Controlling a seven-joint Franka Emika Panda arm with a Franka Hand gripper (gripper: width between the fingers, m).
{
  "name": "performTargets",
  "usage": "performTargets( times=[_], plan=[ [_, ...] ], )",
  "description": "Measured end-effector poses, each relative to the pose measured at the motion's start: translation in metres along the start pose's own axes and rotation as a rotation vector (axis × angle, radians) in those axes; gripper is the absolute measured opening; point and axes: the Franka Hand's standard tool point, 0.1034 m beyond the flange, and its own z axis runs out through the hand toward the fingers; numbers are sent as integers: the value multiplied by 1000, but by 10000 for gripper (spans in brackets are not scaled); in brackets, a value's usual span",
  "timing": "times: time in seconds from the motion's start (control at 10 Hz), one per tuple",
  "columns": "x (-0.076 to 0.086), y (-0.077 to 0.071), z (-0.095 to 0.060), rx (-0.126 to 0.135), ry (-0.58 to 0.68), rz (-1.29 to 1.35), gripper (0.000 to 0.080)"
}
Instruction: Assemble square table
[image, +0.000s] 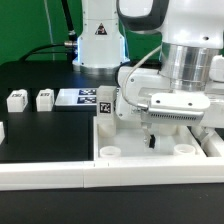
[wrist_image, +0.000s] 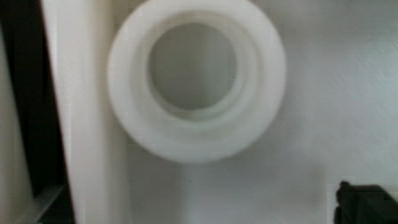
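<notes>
Exterior view: the square table's top (image: 130, 152) is seen lying flat on the black tabletop (image: 40, 135), toward that view's lower right, with its rim raised like a tray's. Two round sockets (image: 110, 150) along its near side are shown empty, and nothing loose is seen lying inside the tray. In the wrist view one socket ring (wrist_image: 196, 85) fills the picture, likewise empty. One tagged leg (image: 105, 108) is stood upright at the top's corner on the exterior view's left; whether it is seated cannot be told. The pincer (image: 152, 138) is lowered into the tray, well to the right of that leg in the exterior view. Only one fingertip (wrist_image: 366, 204) is shown, but the pincer is open. A sideways move at this height would likely topple the leg, or catch the rim and drag the top. Two loose legs (image: 16, 100) are set well apart from the top, beside the marker board (image: 80, 97).
</notes>
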Motion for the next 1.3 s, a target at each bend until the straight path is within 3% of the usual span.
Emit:
performTargets(
  times=[0.1,0.3,0.4,0.6,0.8,1.0,1.3],
  plan=[
    [-2,1,-3,0,-4,7,649],
    [-13,-6,-45,25,-52,58,649],
    [-11,-16,-62,40,-66,81,649],
    [-12,-50,-86,67,-92,106,649],
    [-3,-94,-90,92,-90,244,649],
    [-3,-121,-87,96,-90,363,649],
    [-2,-115,-87,83,-98,558,649]
  ],
)
